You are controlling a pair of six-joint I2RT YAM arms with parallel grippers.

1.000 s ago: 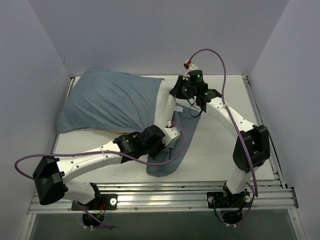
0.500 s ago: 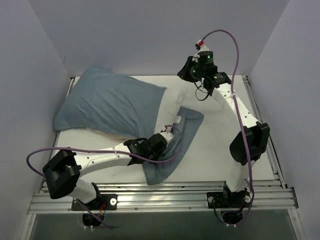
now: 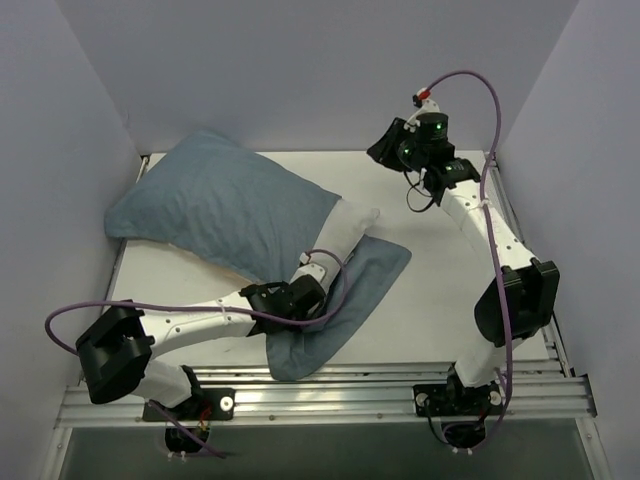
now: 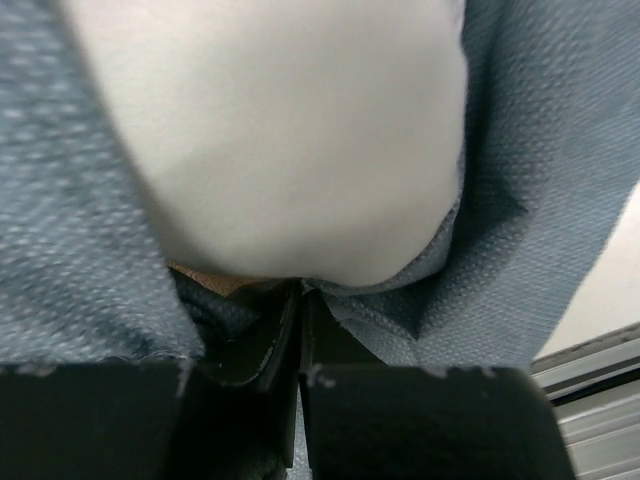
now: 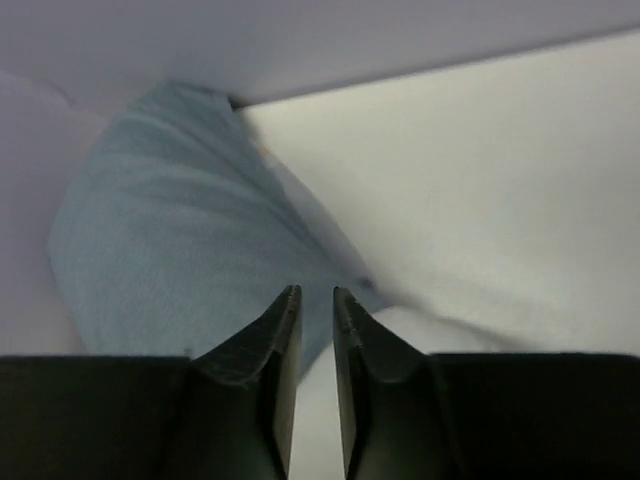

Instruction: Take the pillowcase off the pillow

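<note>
The blue pillowcase covers most of the white pillow. One bare pillow corner sticks out of its open end. The pillowcase's loose flap lies flat on the table toward the near edge. My left gripper sits low at that opening, just under the bare corner. In the left wrist view its jaws are pressed together on the pillowcase edge, right below the pillow. My right gripper hangs high at the back, apart from the pillow. Its fingers are slightly open and empty, and the pillowcase lies far below them.
White walls close in the table at the back and on both sides. A metal rail runs along the near edge by the arm bases. A purple cable loops out from the left arm.
My right gripper let go of the pillow corner, parted its fingers and rose toward the back right. The corner dropped onto the flap. My left gripper stayed clamped and slid toward the near left.
</note>
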